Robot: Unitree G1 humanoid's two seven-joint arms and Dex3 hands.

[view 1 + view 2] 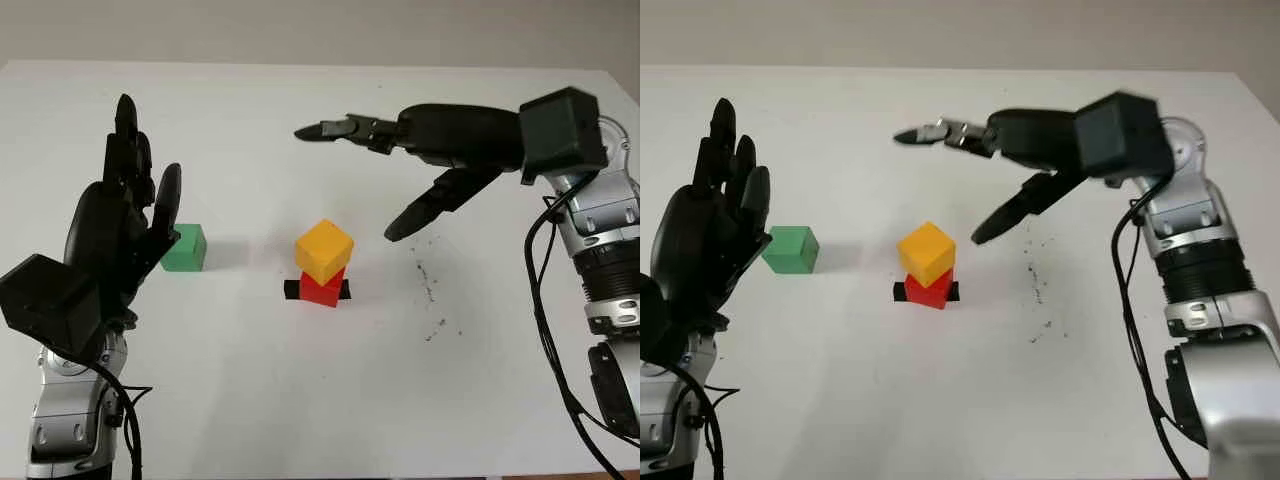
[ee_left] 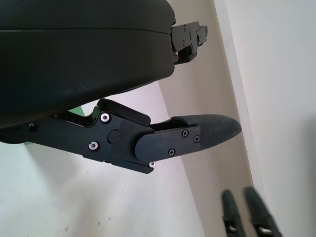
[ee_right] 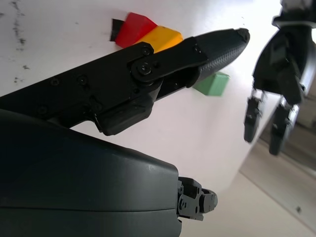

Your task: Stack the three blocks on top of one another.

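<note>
Counting three blocks on the white table (image 1: 300, 400), one of each colour. One yellow block (image 1: 324, 251) sat on one red block (image 1: 322, 287), turned a little askew on it; the red block lay on one strip of black tape (image 1: 290, 289) near the table's middle. One green block (image 1: 184, 247) stood alone on the table, well apart from the pair, on my left side. My left hand (image 1: 115, 225) was open, raised just beside the green block and holding nothing. My right hand (image 1: 420, 150) was open too, held in the air above and to the right of the yellow block, touching neither block. Several dark scuff marks (image 1: 430, 285) dotted the table on my right.
</note>
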